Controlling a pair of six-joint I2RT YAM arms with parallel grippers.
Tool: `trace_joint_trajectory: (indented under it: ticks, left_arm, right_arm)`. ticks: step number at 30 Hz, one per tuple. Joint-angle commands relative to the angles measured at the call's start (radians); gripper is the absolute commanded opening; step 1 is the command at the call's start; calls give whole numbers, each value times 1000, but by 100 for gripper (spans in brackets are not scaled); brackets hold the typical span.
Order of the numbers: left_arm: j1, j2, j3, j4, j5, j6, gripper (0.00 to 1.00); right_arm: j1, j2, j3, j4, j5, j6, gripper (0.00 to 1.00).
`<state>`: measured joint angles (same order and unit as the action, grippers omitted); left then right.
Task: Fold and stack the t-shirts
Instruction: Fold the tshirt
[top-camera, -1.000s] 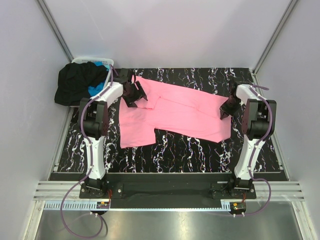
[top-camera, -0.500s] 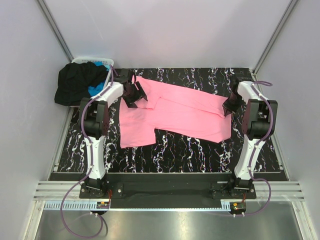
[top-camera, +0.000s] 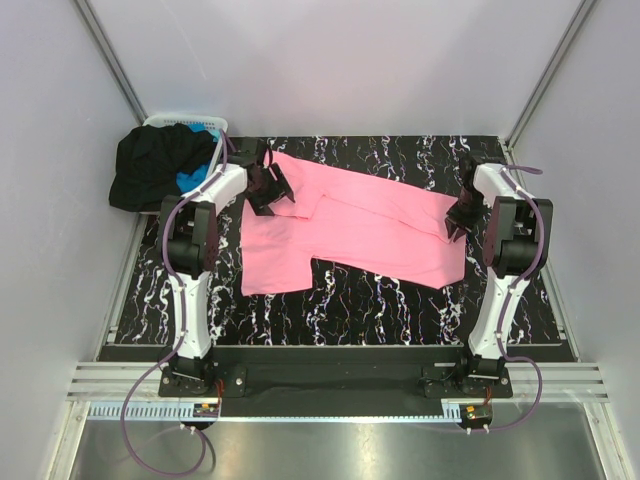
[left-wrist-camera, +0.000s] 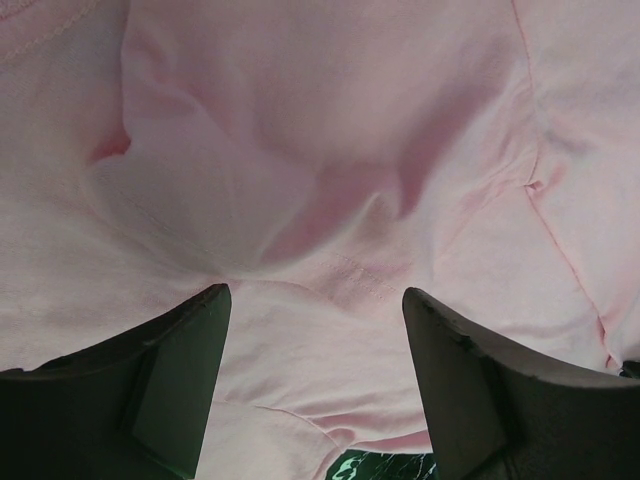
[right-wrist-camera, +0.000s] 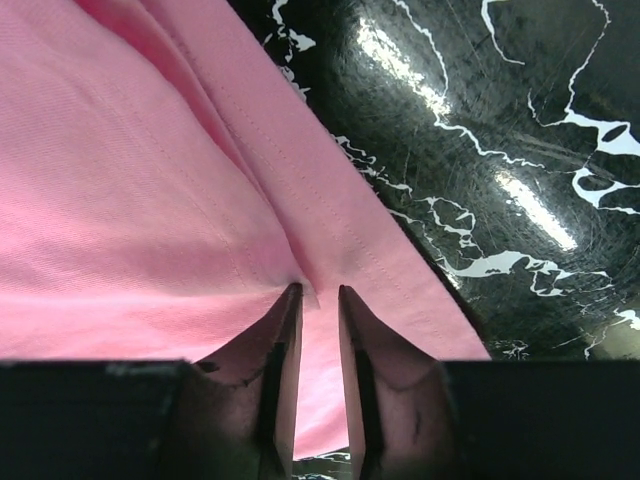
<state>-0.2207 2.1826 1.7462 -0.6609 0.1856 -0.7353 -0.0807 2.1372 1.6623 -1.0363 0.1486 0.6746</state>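
Pink soft cloth: the bright pink t-shirt, short-sleeved, lies spread and partly folded across the middle of the black white-veined marbled table, its long axis running from far left to near right.

Left gripper: poised over the shirt's far-left end. In the wrist view this gripper has its two dark fingers wide apart, with rumpled pink cloth and a stitched seam below and beyond them; nothing is held between them.

Right gripper: at the shirt's right end, by its edge. In its wrist view the gripper shows a narrow gap between the fingertips, which sit just at a small pucker beside the hemmed edge, where cloth meets bare table; no cloth is seen pinched.

Black t-shirt and bright blue t-shirt: heaped together in and over the white slotted plastic basket at the table's far-left corner, apart from both grippers.
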Motion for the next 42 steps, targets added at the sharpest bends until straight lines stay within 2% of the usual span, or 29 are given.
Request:
trace_joint_trajectory:
  ticks: [1, 6, 9, 24, 35, 39, 42]
  left_arm:
    - [-5, -36, 4, -5, -24, -6, 74]
    - [-5, -142, -97, -8, -81, 7, 75]
    - [-5, -236, -192, -8, -113, 11, 76]
    - [-9, -730, -727, -72, -299, -105, 76]
    - [-45, -823, -910, -85, -248, -157, 74]
    - [-63, -831, -939, -112, -258, -194, 68]
    - [-80, -822, -955, -115, -262, -208, 59]
  right_arm:
    - [-7, -82, 40, -21, 46, 6, 29]
    - [-7, -164, 53, -13, 81, 8, 30]
    - [-7, -235, -1, 28, 75, 8, 30]
    - [4, -468, -427, 188, -107, 13, 30]
    - [19, -612, -622, 202, -178, 17, 30]
    - [22, -641, -651, 203, -179, 20, 31]
    - [22, -652, -665, 203, -178, 22, 30]
